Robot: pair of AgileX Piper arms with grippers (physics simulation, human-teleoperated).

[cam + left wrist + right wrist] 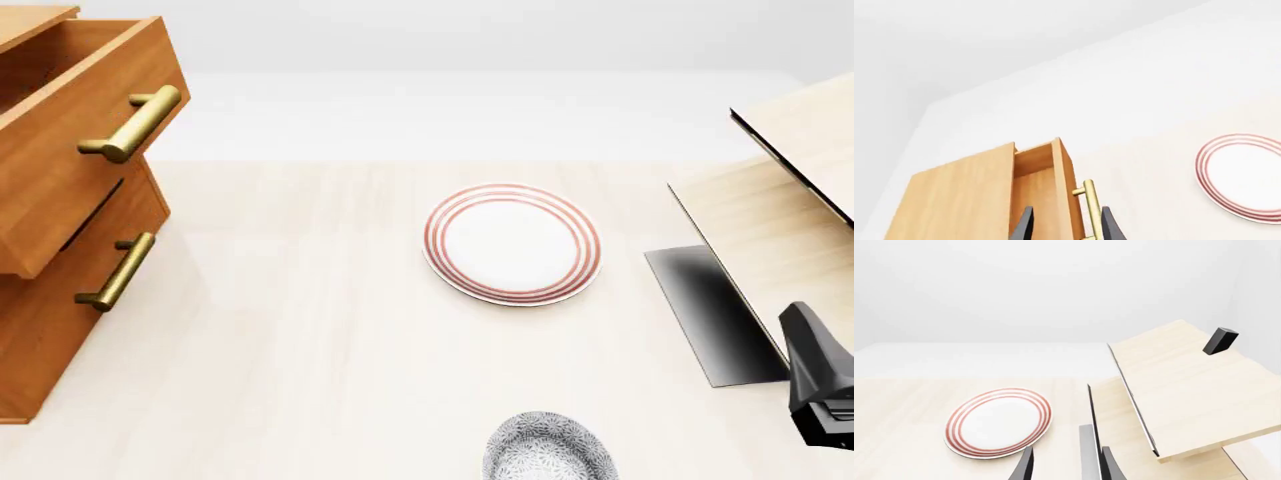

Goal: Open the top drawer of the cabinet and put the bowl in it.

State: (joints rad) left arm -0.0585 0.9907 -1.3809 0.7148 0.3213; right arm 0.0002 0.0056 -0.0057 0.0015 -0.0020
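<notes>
The orange-brown cabinet (47, 340) stands at the far left of the table. Its top drawer (74, 150) is pulled out, brass handle (134, 122) forward. The speckled grey-blue bowl (550, 450) sits upright on the table at the near edge, partly cut off. In the left wrist view the top drawer (1044, 180) and its handle (1090, 200) lie ahead of my left gripper (1067, 227), which is open and holds nothing. My right gripper (1066, 467) is open and empty, pointing between the plate and the pale wood structure. The bowl is out of both wrist views.
A white plate with red rings (511, 243) lies mid-table beyond the bowl. A pale light-wood structure (787, 190) with a grey base fills the right side. The dark body of my right arm (821, 385) shows at the right edge. A lower drawer handle (118, 272) sticks out.
</notes>
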